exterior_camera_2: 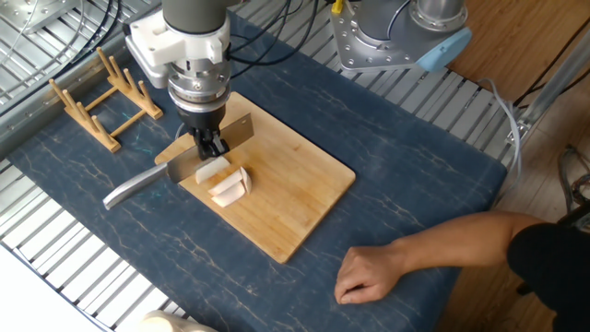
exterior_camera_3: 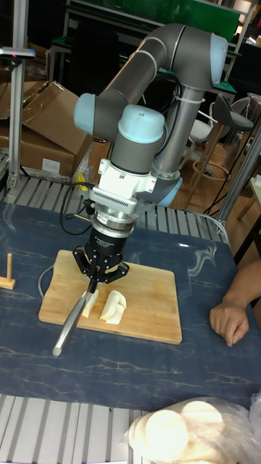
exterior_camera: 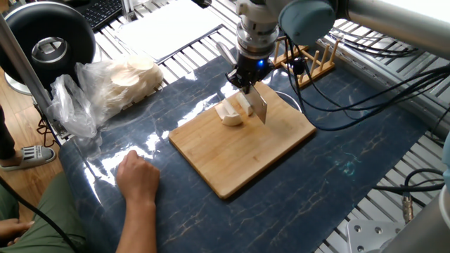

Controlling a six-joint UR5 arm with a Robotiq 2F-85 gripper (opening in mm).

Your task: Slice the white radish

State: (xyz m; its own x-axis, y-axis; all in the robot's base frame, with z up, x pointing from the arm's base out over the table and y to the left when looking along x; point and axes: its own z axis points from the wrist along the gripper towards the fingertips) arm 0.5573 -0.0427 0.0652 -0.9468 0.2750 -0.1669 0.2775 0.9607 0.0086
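Observation:
The white radish (exterior_camera: pixel 231 112) lies in several cream-white pieces on the wooden cutting board (exterior_camera: pixel 242 154). My gripper (exterior_camera: pixel 244 81) stands just above them, shut on a cleaver-like knife (exterior_camera: pixel 259 103). The blade stands on edge against the far side of the pieces. In the other fixed view the radish (exterior_camera_2: pixel 228 181) sits right beside the blade (exterior_camera_2: pixel 238 131), the gripper (exterior_camera_2: pixel 211 145) clamps the blade's spine, and the steel handle (exterior_camera_2: pixel 131 189) sticks out past the board (exterior_camera_2: pixel 295 194). The tall fixed view shows the gripper (exterior_camera_3: pixel 96 280), the radish (exterior_camera_3: pixel 111 305) and the knife handle (exterior_camera_3: pixel 68 323).
A clear plastic bag of pale round slices (exterior_camera: pixel 119 83) lies at the left. A person's hand (exterior_camera: pixel 138 177) rests on the blue mat near the board, also the hand (exterior_camera_2: pixel 367 274). A wooden rack (exterior_camera: pixel 318 59) stands behind the arm. Cables run along the right side.

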